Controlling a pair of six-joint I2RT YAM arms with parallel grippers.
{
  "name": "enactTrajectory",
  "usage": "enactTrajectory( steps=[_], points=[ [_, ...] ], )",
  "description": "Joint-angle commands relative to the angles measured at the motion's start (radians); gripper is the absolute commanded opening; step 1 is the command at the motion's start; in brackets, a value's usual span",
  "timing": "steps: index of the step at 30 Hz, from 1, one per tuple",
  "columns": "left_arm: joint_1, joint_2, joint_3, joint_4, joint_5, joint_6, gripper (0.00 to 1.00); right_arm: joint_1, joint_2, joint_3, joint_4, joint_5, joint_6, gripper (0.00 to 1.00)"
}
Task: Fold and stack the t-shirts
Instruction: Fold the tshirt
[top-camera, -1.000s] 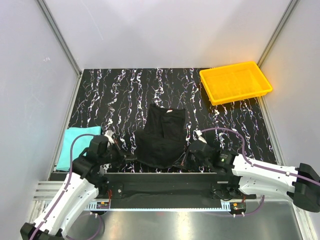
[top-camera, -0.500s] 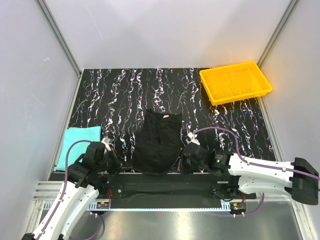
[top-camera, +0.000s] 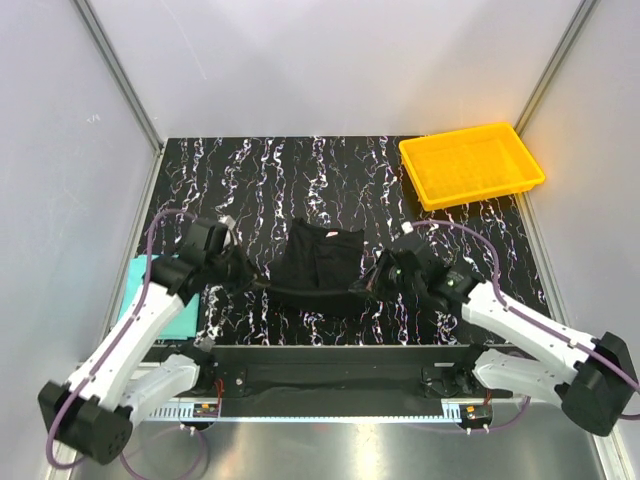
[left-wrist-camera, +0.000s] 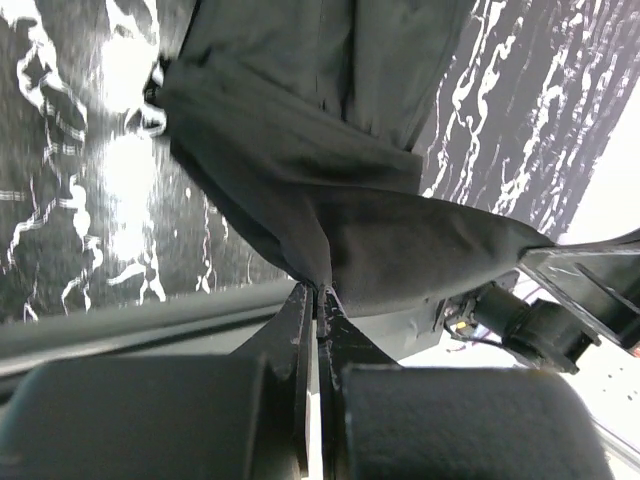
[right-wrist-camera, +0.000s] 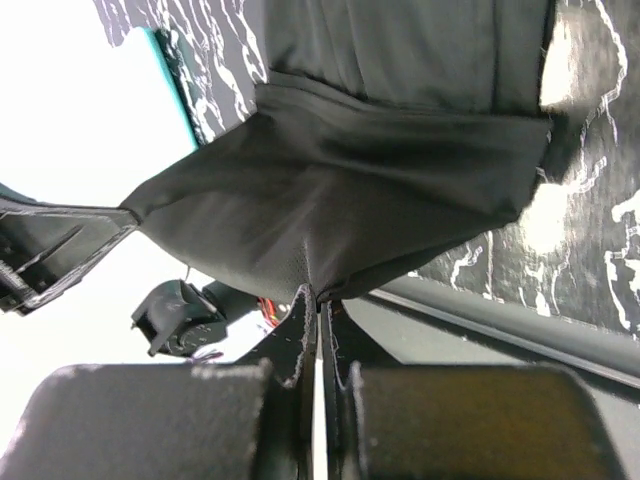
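Note:
The black t-shirt (top-camera: 318, 262) lies on the marbled table, its near hem lifted and stretched between my two grippers. My left gripper (top-camera: 252, 281) is shut on the hem's left corner; in the left wrist view the black cloth (left-wrist-camera: 330, 190) runs up out of the pinched tips (left-wrist-camera: 318, 295). My right gripper (top-camera: 366, 283) is shut on the right corner; the cloth (right-wrist-camera: 340, 180) hangs from its tips (right-wrist-camera: 318, 295). The teal t-shirt (top-camera: 137, 292) lies flat at the table's left edge, mostly hidden by my left arm.
A yellow plastic tray (top-camera: 470, 164) stands at the back right corner. Grey walls close in the table on the left, back and right. The black rail (top-camera: 320, 358) of the arm mount runs along the near edge.
Both grippers have lifted the shirt's near hem and carried it away from the near edge toward the collar. The shirt now looks shorter. The left arm now covers most of the teal shirt.

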Motion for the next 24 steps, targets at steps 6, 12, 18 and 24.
enactTrajectory(
  steps=[6,12,18,24],
  points=[
    [0.079,0.24,0.173,0.155,0.005,0.094,0.0,-0.234,0.16,0.166,-0.021,-0.259,-0.166,0.0],
    [0.127,0.446,0.319,0.19,0.053,0.128,0.0,-0.356,0.297,0.263,-0.035,-0.397,-0.233,0.0],
    [0.159,0.625,0.439,0.215,0.094,0.14,0.0,-0.445,0.45,0.361,-0.052,-0.483,-0.278,0.0],
    [0.174,0.765,0.526,0.251,0.137,0.134,0.0,-0.505,0.568,0.431,-0.059,-0.517,-0.31,0.0]
  ],
)
